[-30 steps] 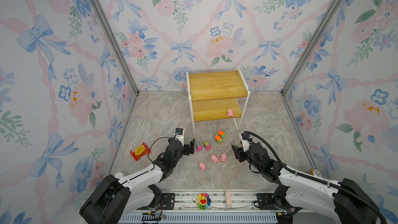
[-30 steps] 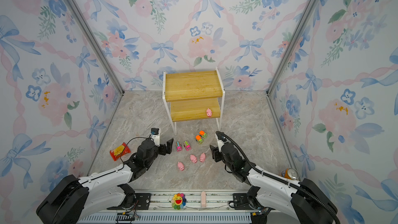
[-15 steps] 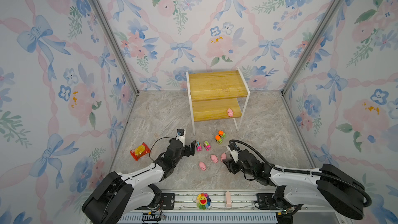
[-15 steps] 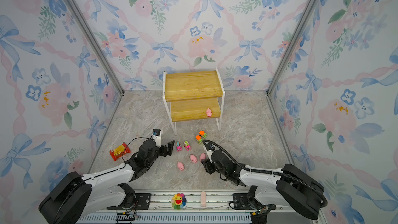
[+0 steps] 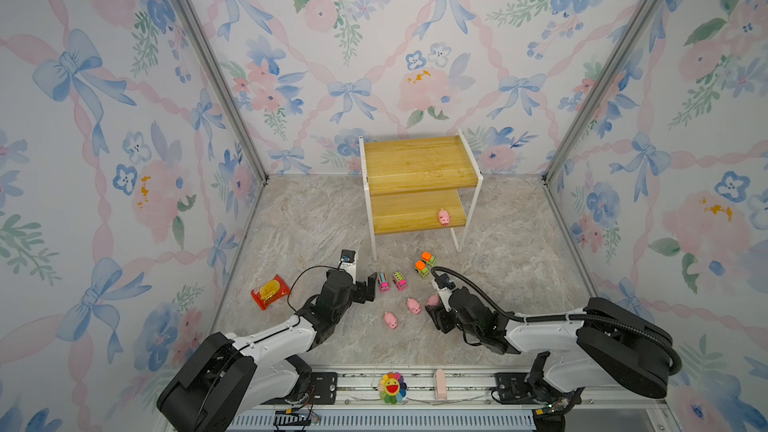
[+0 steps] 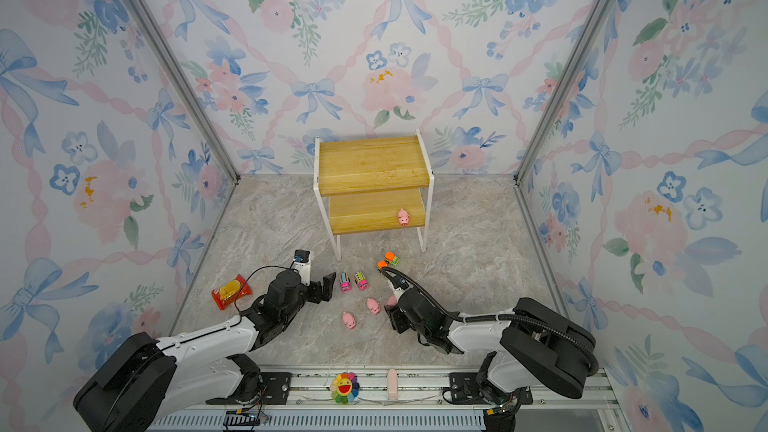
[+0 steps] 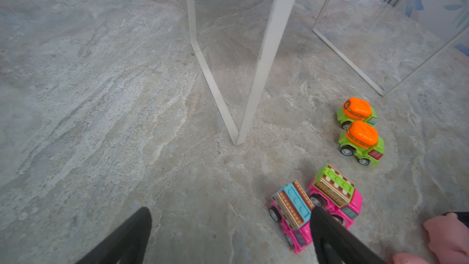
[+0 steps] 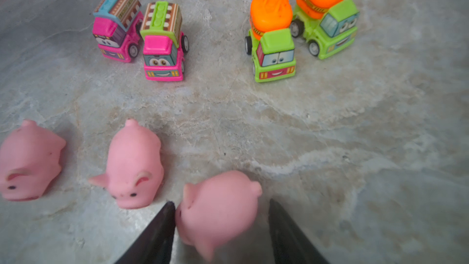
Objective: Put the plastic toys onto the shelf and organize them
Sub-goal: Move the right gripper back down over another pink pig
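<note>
Wooden shelf's point(image 5: 419, 164) lower board point(image 5: 403, 211) holds one pig point(image 5: 444, 216); left fingers point(image 7: 121, 239) spread, right fingers point(image 8: 157, 234) straddle second pig point(image 8: 218, 209).

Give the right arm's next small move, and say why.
Likely close the right gripper on the pig: the pig lies on the floor between its open jaws, one close against it, a gap at the other, so it is not yet gripped.

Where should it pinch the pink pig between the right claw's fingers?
Probably across its middle, coming from the near side, where the right gripper sits. The pig is round; its ears and legs look too small to hold, and the open jaws straddle its body.
</note>
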`<action>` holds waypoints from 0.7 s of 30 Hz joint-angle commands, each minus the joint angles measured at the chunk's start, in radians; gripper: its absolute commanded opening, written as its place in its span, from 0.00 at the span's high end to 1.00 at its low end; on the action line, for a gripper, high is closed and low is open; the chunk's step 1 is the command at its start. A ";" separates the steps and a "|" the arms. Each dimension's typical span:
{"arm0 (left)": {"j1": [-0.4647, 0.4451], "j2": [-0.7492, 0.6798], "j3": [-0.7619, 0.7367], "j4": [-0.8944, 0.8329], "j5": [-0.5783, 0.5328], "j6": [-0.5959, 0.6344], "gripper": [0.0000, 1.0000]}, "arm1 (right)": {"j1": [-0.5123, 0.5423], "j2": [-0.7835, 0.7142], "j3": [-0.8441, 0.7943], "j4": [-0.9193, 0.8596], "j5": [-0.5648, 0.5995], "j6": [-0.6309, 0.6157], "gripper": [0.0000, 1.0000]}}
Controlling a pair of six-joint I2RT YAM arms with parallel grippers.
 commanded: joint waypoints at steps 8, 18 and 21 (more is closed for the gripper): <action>-0.007 0.010 -0.008 -0.007 -0.010 -0.016 0.02 | -0.077 -0.093 -0.019 -0.091 0.081 -0.025 0.40; -0.013 0.045 0.009 -0.007 -0.001 -0.022 0.02 | -0.201 -0.214 -0.058 -0.119 -0.138 -0.048 0.39; -0.014 0.050 0.012 -0.006 -0.003 -0.021 0.02 | -0.183 -0.197 -0.048 -0.117 -0.137 -0.042 0.39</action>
